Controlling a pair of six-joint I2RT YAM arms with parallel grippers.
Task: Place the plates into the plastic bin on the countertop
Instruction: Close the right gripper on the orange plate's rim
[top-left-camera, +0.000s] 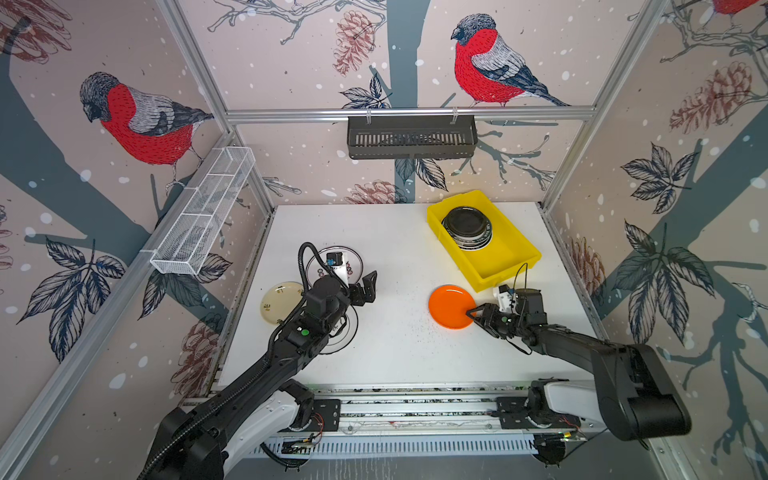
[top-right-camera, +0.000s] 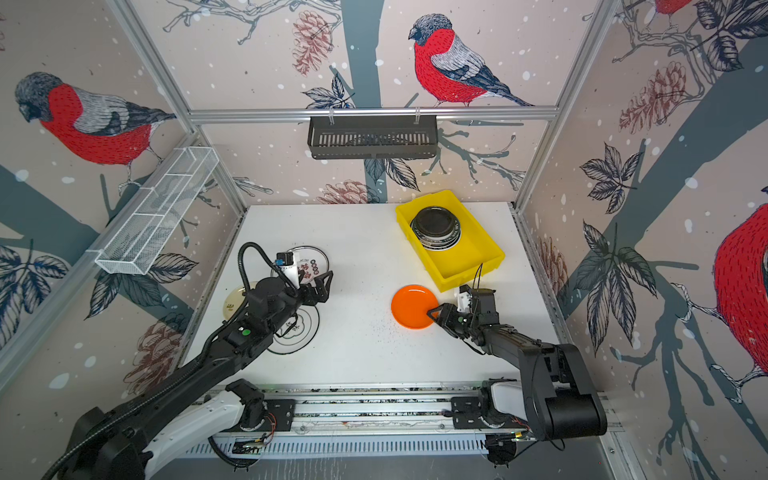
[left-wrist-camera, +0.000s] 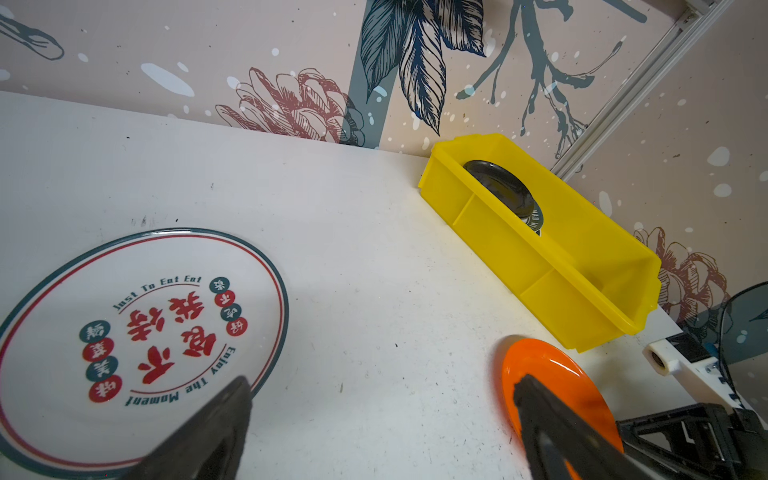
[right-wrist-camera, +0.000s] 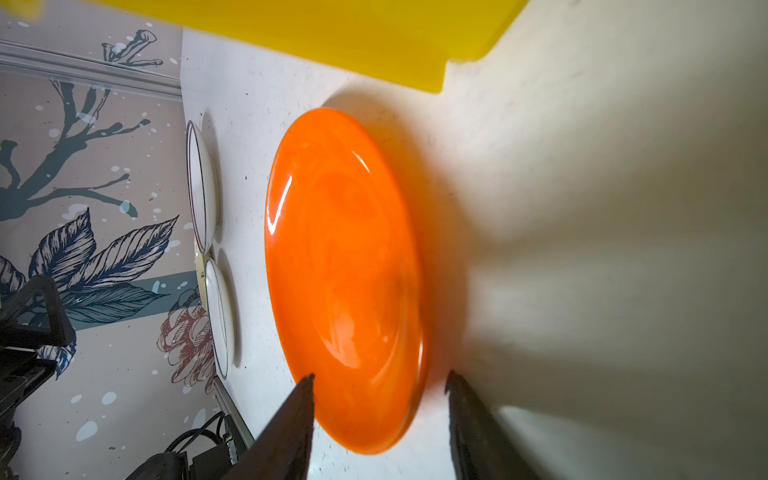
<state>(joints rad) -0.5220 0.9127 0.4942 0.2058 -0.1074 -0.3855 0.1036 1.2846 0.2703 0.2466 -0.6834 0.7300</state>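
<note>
Right gripper stands with jaws parted astride the near rim of the orange plate, apparently not yet pinching. Plate lies flat on the countertop, just beside the plastic bin. Risk: the glossy rim could slip free if the bite is shallow.

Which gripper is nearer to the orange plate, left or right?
Right. The right gripper is at the rim of the orange plate, open jaws on either side of its edge. The left gripper hangs open across the countertop, near the white lettered plate.
</note>
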